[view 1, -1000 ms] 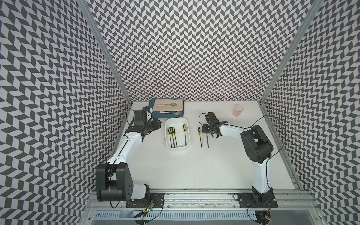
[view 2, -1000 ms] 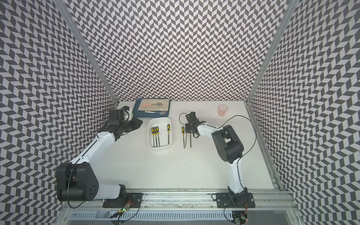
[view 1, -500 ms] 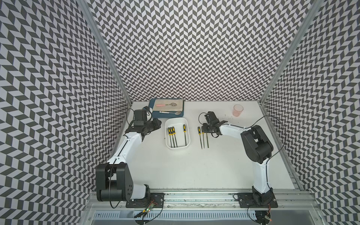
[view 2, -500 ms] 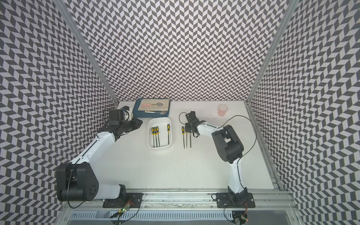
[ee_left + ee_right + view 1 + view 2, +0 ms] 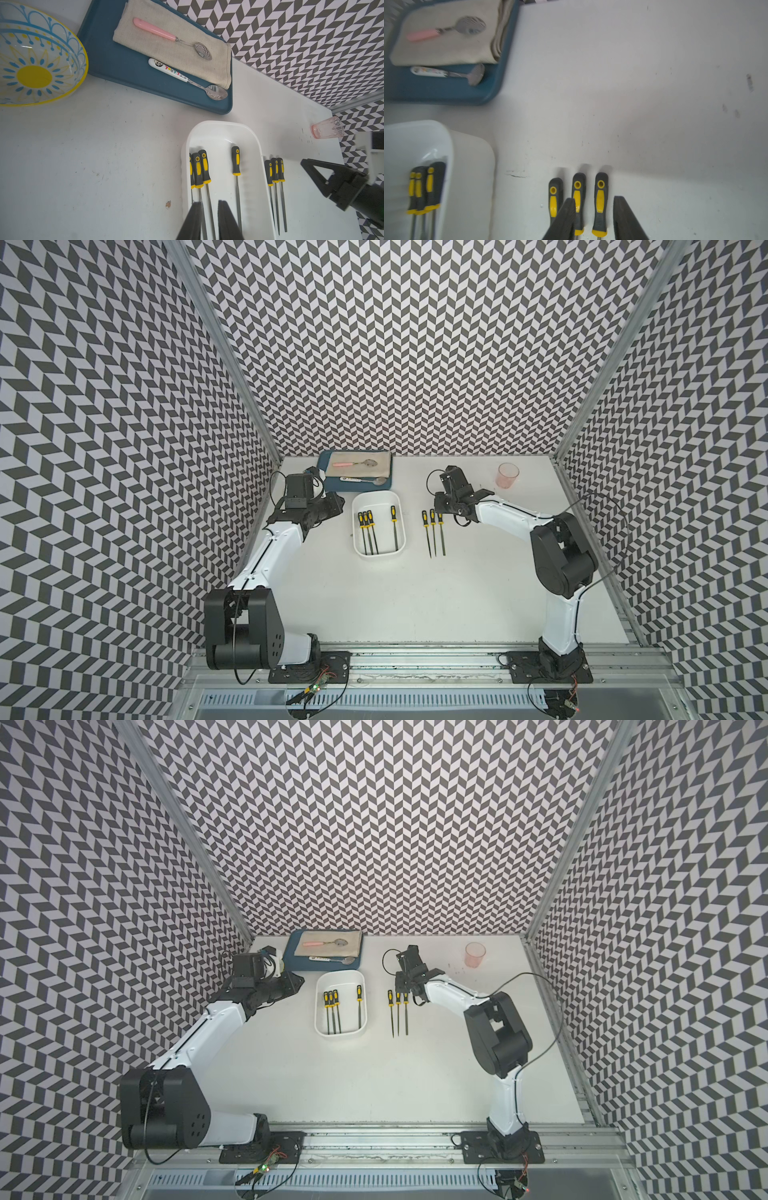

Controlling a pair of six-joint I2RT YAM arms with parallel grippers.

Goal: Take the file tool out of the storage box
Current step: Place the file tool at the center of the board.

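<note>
Your right end effector (image 5: 593, 199) is released, jaws raised near a file handle (image 5: 600, 195) on the bench (image 5: 654, 104); your left end effector (image 5: 209, 202) is clenched, empty, near the storage box (image 5: 218, 139).

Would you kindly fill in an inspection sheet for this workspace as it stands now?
Surface: white table, lightly scuffed.
Job's things: storage box holds four files, three grouped and one apart; three files lie side by side on the table beside it.
Clutter: blue tray with cloth and two spoons; patterned bowl; pink cup.
Pincers: left pincer shut, empty, beside the storage box; right pincer open, raised near the handle of the table file farthest from the box.
Cables: black cables loop off both arms, clear of the files.
Surroundings: chevron walls on three sides; metal rail in front.
</note>
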